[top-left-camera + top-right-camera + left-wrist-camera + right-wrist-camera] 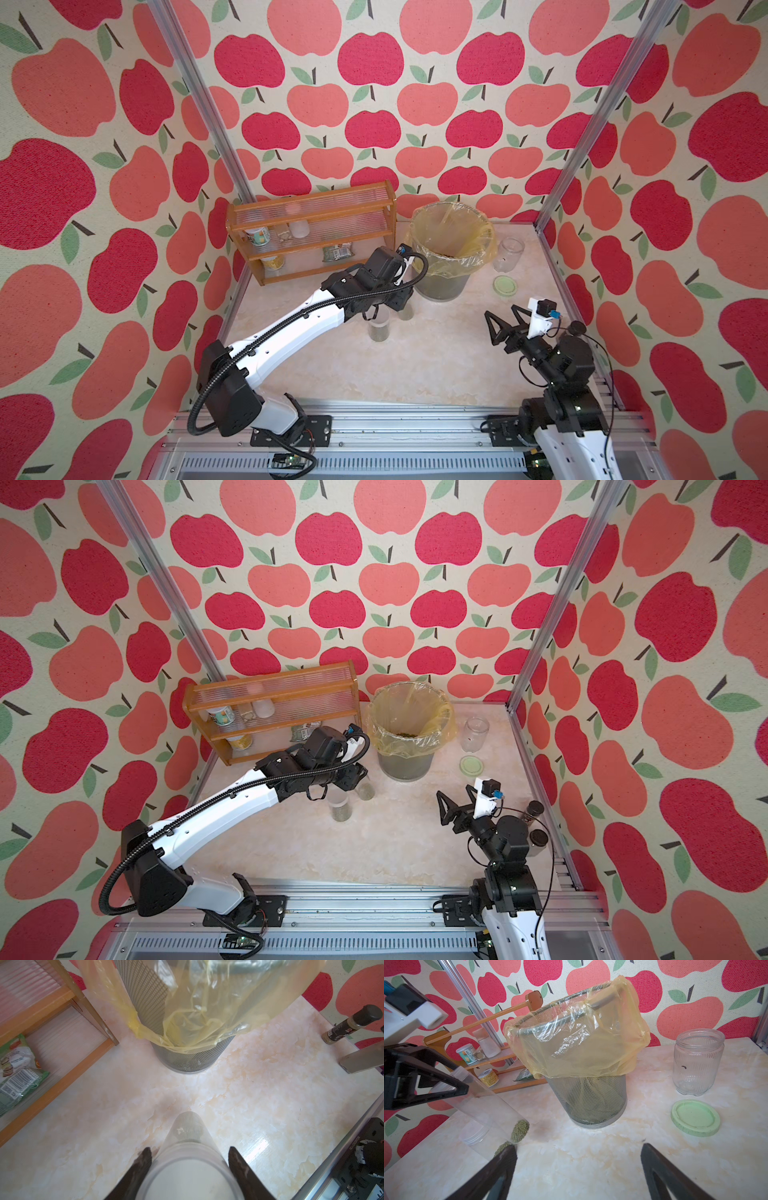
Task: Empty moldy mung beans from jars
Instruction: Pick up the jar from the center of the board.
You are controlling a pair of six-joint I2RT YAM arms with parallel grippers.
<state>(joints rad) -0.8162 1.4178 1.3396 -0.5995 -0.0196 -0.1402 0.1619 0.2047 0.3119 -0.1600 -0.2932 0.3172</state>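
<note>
Mung beans [520, 1131]: found as a small heap at the bottom of the tall slim jar [492, 1105], tilted and clamped near its top in the left gripper [189, 1149], closed firmly on the clear wall, just in front of the bin [440, 286]. Could not tell whether the base rested on the tabletop [415, 365] or hung just above it, nor whether a cap sat on the mouth. Saw more beans low in the short jar [379, 330], standing just beside, under the left arm [291, 332]. Noted a dark green scatter down inside the yellow bag [388, 717] in a top view. Found the wide jar [698, 1061] upright and empty beyond the bin, with the pale green lid [695, 1118] lying off it, close by. Found the right gripper [502, 313] spread wide with nothing in it, well apart from every jar. Judged one jar of three done; reckoned two left to tip into the bin.
</note>
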